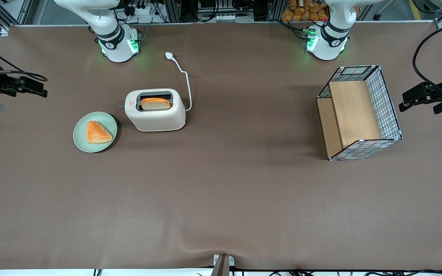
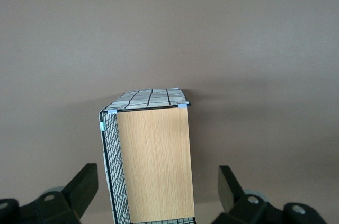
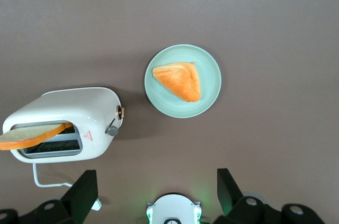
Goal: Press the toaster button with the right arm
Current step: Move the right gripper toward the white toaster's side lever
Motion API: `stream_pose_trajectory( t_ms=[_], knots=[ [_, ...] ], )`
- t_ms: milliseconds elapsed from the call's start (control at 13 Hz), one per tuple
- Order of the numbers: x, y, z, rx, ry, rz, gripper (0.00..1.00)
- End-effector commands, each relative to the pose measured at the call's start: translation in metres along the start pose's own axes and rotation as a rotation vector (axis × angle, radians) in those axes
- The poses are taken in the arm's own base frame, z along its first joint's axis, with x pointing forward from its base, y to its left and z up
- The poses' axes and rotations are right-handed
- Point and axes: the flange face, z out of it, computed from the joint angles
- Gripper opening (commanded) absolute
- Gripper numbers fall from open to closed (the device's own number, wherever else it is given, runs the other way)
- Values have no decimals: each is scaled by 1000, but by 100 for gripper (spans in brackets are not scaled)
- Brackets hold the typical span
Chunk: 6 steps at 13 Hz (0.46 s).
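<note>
The cream-white toaster (image 1: 155, 115) (image 3: 63, 121) stands on the brown table with a slice of toast (image 1: 155, 103) (image 3: 32, 135) sticking up from one slot. Its small grey button (image 3: 112, 130) (image 1: 121, 105) juts from the short side that faces the working arm's end of the table. My right gripper (image 1: 40, 90) (image 3: 155, 176) hangs above the table at that end, well apart from the toaster. It is open, its fingers (image 3: 85, 192) spread wide with nothing between them.
A green plate (image 1: 108, 122) (image 3: 209, 70) holding a pastry (image 1: 97, 132) (image 3: 179, 80) lies beside the toaster's button side. The white cord and plug (image 1: 169, 56) trail toward the arm's base (image 1: 118, 46). A wire-mesh wooden basket (image 1: 359, 113) (image 2: 151, 155) sits toward the parked arm's end.
</note>
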Motion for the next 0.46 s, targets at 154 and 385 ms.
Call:
stream_pose_trajectory(
  t_ms=[154, 385],
  knots=[
    [-1, -2, 33, 90, -77, 28, 100],
    [3, -6, 54, 143, -127, 28, 100]
  ],
)
